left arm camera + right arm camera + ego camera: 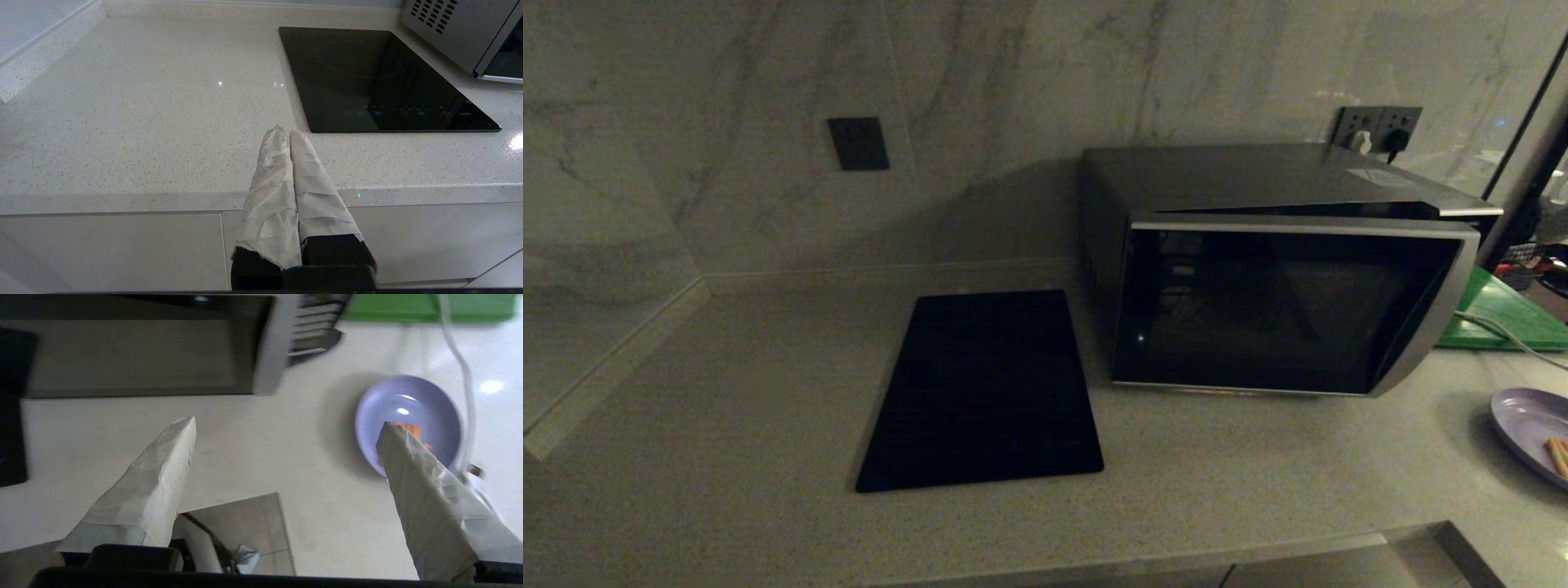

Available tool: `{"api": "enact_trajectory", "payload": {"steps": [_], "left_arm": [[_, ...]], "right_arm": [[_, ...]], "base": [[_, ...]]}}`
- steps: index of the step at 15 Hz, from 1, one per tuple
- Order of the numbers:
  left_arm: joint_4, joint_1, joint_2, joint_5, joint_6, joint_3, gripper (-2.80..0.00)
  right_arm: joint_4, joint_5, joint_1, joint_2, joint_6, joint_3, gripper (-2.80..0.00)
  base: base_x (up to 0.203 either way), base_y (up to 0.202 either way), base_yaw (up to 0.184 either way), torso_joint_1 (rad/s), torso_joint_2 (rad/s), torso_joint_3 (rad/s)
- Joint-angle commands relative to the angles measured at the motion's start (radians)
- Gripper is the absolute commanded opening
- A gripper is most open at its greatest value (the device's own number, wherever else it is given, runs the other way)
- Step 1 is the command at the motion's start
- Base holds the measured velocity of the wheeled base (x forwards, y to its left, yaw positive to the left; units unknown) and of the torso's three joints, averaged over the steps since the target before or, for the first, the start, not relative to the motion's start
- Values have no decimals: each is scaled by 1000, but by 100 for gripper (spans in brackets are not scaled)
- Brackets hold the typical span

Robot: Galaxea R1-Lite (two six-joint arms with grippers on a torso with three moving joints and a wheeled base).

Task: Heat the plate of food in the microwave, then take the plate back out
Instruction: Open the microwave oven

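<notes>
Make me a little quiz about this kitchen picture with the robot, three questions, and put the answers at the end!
1. True or false: the plate of food is inside the microwave.
2. Which flat thing lies on the counter left of the microwave? A) green board B) black slab C) lilac plate
3. Fill in: the right gripper has its fingers spread ____, holding nothing.

Key
1. False. The plate sits on the counter to the right of the microwave, whose door is shut or almost shut.
2. B, the black slab. The green board is on the microwave's other side.
3. Open. The left gripper is shut, parked at the counter's front edge.
</notes>
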Motion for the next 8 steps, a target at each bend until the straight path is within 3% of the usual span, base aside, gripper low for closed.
{"api": "enact_trajectory", "payload": {"steps": [1, 8], "left_arm": [[-1, 0, 0, 0, -1, 0, -280], [-1, 0, 0, 0, -1, 0, -280]], "right_arm": [[5, -4, -2, -22, 5, 21, 0], [-25, 4, 0, -5, 17, 21, 0]], "base": [[0, 0, 0, 0, 0, 0], [0, 0, 0, 0, 0, 0]]}}
